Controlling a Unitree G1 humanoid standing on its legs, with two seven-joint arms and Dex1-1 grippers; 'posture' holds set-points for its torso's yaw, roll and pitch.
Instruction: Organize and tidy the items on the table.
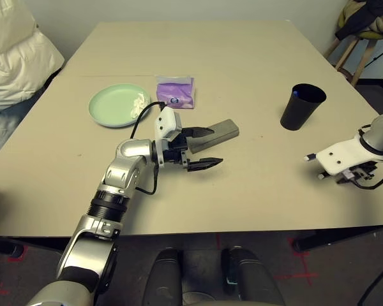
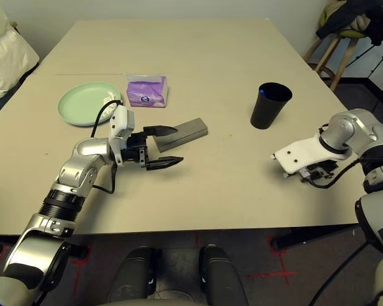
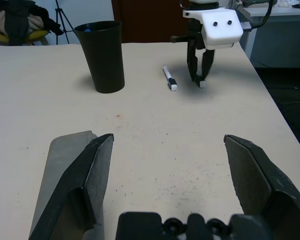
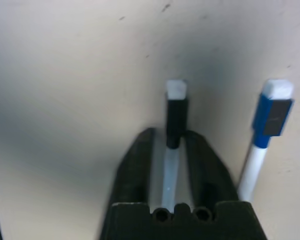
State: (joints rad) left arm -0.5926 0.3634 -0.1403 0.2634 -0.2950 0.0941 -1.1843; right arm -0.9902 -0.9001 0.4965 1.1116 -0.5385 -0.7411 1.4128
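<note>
1. Black and spread wide, the left gripper [image 1: 214,146] hung level over the near part of the table [image 1: 255,57]. It pointed toward my right side and held nothing.
2. On the near right, I saw the right gripper [image 3: 199,75] pointing straight down at the tabletop. Its fingers were pinched narrow on a black stick [image 4: 176,107], whose white tip poked out past them, at or just above the surface; I could not tell which.
3. Just beside that gripper, a blue stick [image 3: 169,78] lay flat on the table. It had a white body and a white end, and it was not touching the fingers.
4. The grey-brown case [image 1: 226,129] lay just past the left gripper. The far finger sat over its near end; I could not tell whether the two touched.
5. Farther back on the right, the cup [image 1: 302,106] stood upright, well apart from the case. Something small and blue [image 1: 295,94] showed at its inner rim.
6. Back on the left, the green plate [image 1: 112,108] lay flat, with a crumpled tissue [image 1: 140,102] resting on the side of it nearer the middle of the table.
7. A purple tissue pack [image 1: 175,91] sat just beside the plate, slightly farther back than the case.
8. Beyond the table's far right corner, I saw a wooden stool [image 1: 354,48] with clothes piled on it.
</note>
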